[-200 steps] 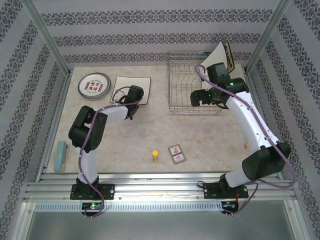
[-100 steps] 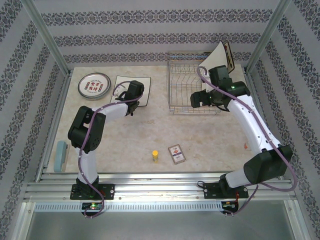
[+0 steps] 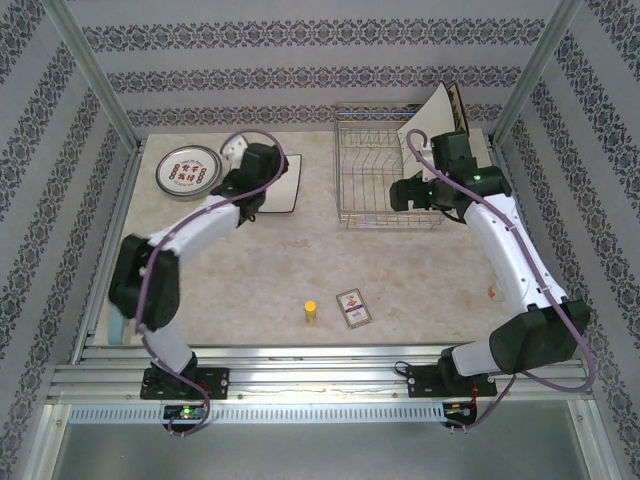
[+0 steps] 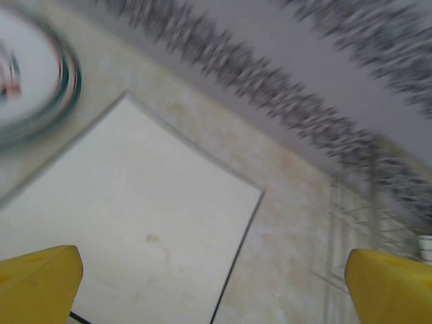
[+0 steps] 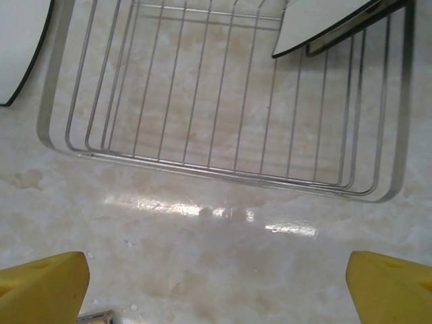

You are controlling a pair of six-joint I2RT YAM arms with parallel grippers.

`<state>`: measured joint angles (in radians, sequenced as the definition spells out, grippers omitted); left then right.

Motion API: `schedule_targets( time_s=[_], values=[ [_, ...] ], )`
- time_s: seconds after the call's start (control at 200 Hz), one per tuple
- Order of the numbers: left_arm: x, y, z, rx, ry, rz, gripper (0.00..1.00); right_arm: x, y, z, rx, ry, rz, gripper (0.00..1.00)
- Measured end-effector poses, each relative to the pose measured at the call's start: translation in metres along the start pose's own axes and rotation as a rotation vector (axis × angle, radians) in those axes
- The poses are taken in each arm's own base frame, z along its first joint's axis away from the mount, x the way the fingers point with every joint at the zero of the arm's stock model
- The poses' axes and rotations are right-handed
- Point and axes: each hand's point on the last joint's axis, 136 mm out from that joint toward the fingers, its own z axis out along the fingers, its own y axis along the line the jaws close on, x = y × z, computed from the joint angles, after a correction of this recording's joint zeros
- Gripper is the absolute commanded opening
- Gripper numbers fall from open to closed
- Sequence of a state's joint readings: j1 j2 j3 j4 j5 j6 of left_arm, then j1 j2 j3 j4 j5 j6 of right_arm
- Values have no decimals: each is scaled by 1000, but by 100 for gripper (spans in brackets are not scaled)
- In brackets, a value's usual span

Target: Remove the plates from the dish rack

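Left gripper (image 4: 214, 290), jaws spread wide and empty, hovers over a square plate (image 4: 135, 223) lying flat at 11 o'clock on the table (image 3: 300, 270), with a round plate (image 3: 188, 172) at its 9 o'clock. Right gripper (image 5: 216, 290), equally wide and empty, hangs above the rack (image 5: 223, 169) (two plates (image 5: 324, 23) lean in its 1 o'clock corner).

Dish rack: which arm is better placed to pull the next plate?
Right. The right gripper sits at the dish rack, jaws open, facing the square plates leaning in its far corner. The left gripper is above an unloaded square plate.
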<state>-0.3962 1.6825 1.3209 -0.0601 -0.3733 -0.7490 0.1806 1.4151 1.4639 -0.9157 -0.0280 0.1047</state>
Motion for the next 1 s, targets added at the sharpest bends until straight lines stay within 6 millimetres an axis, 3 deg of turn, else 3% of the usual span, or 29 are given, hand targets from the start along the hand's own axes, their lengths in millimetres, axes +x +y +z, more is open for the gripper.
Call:
schedule_targets(
  time_s=[0.085,0.165,0.255,0.36,0.48,0.744,0.999],
  values=[
    [-46,-11,-55,98,-60,106,100,-6,-6,1,8,-22,14,98],
    [-71,-7,-102,176,-101,192,100,-12,-9,2,9,-35,22,98],
    [-77,12,-143,225,-109,278,100,-22,-9,7,2,-50,26,98],
    [-66,36,-166,239,-67,352,100,-37,-8,11,-1,-70,26,98],
    [-49,65,-167,211,15,390,100,-61,-12,14,5,-98,35,98],
    [-3,121,-134,122,222,374,100,-122,-53,34,81,-141,98,98],
    [15,127,-120,130,304,377,100,-156,-91,72,166,-130,129,92]
  ],
)
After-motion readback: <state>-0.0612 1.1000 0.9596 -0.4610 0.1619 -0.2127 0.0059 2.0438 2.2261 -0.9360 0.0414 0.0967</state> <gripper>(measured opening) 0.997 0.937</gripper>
